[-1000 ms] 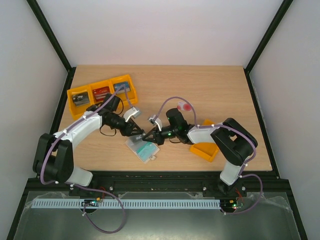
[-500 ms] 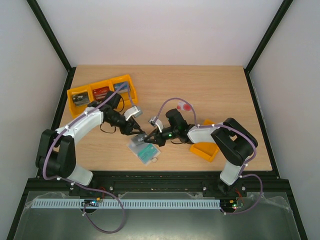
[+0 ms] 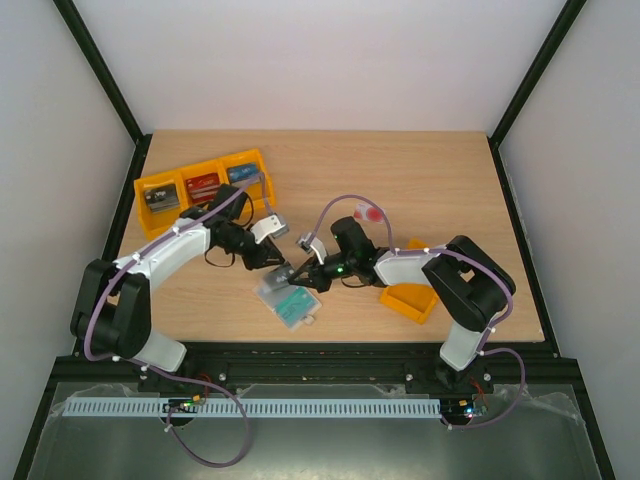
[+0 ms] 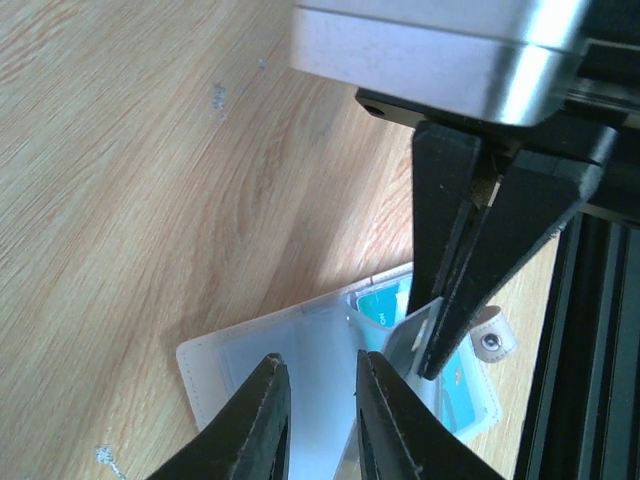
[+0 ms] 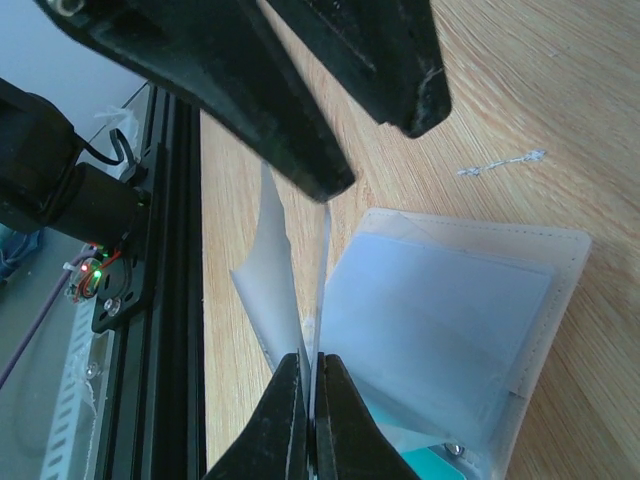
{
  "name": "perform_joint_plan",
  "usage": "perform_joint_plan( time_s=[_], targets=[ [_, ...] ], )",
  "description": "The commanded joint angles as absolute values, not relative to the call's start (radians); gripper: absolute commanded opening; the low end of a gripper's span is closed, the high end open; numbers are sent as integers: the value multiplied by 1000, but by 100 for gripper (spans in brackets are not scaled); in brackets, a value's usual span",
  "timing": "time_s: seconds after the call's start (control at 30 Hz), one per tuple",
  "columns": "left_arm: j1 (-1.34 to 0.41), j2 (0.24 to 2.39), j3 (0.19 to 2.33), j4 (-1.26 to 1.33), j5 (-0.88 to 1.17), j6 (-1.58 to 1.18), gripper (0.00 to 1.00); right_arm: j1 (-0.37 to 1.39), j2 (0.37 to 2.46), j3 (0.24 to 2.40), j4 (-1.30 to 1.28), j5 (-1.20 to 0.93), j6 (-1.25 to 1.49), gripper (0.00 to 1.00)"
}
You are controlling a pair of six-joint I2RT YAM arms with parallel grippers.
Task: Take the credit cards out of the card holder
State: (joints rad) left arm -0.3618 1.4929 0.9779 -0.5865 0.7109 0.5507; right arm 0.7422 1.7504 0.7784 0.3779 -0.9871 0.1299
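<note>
The cream-white card holder (image 3: 277, 295) lies open on the table in front of the arms, its snap tab (image 4: 490, 341) towards the near edge. A teal-green credit card (image 4: 383, 303) sits in one of its clear sleeves. My right gripper (image 5: 312, 362) is shut on the edge of a clear sleeve (image 5: 272, 262) and holds it lifted off the holder. My left gripper (image 4: 318, 360) hovers just over the holder's other sleeves, jaws a narrow gap apart with nothing between them. A white card with a red circle (image 3: 372, 213) lies on the table behind the right arm.
A row of orange-yellow bins (image 3: 203, 185) holding small items stands at the back left. Another orange bin (image 3: 410, 300) sits by the right arm's elbow. The black rail (image 4: 590, 350) of the table's near edge runs close to the holder.
My left gripper has shifted slightly towards the holder, its jaws narrowing. The right gripper has kept its hold on the sleeve.
</note>
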Motion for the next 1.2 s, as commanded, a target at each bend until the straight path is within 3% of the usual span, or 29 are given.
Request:
perform_joint_plan(
  time_s=[0.0, 0.4, 0.57, 0.67, 0.8, 0.87, 1.07, 1.17],
  targets=[
    [-370, 1491, 958, -538, 682, 534, 21, 746, 1724, 810, 387, -990, 107, 1],
    [-409, 1487, 942, -538, 687, 578, 23, 747, 1718, 815, 381, -995, 102, 2],
    [-343, 1468, 989, -577, 711, 620, 25, 746, 1720, 816, 362, -994, 90, 2],
    [-300, 1454, 1026, -629, 785, 669, 31, 747, 1718, 813, 355, -992, 87, 2],
    [-312, 1438, 1023, -707, 864, 772, 48, 747, 1718, 816, 352, -989, 86, 2],
    [-316, 1443, 1009, -686, 843, 749, 50, 747, 1718, 816, 354, -989, 86, 2],
    [-358, 1458, 975, -615, 760, 711, 44, 747, 1718, 819, 350, -991, 86, 2],
    [-368, 1463, 960, -556, 722, 663, 31, 747, 1720, 819, 351, -992, 87, 2]
  ],
)
